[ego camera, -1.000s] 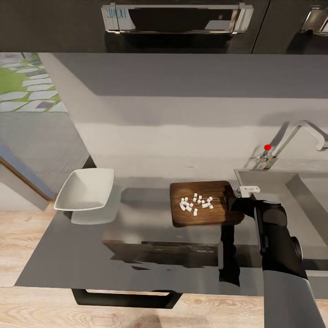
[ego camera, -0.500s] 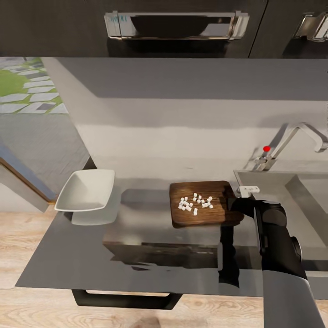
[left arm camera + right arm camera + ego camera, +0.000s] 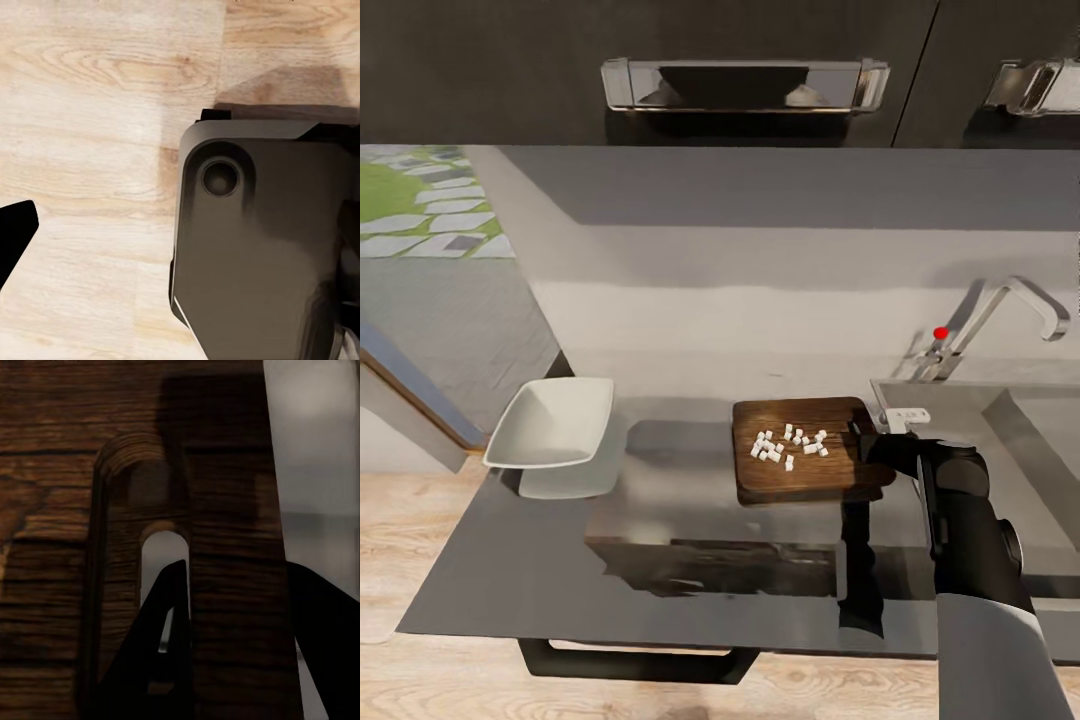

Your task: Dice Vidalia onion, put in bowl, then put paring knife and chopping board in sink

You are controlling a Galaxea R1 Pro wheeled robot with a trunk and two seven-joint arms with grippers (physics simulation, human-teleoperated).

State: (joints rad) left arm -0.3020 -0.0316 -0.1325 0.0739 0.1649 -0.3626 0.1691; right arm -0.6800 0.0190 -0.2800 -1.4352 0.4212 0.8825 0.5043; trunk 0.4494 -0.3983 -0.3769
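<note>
Brown chopping board (image 3: pixel 810 448) sits mid-frame on grey tabletop (image 3: pixel 660 520), diced onion (image 3: pixel 790 446) still on it. Right tool (image 3: pixel 872 447) clenched on board's right edge w/ handle slot. Bowl (image 3: pixel 555 422) lies well left, so board must travel left, prob. right arm.

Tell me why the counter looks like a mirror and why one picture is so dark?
Head view: the glossy counter reflects dark shapes below the board, while the white bowl stays bright. Right wrist view: the camera sits close against the board, so shadow darkens it and the wood grain blurs. Left wrist view: wooden floor with some shadow, partly hidden by a dark robot part.
</note>
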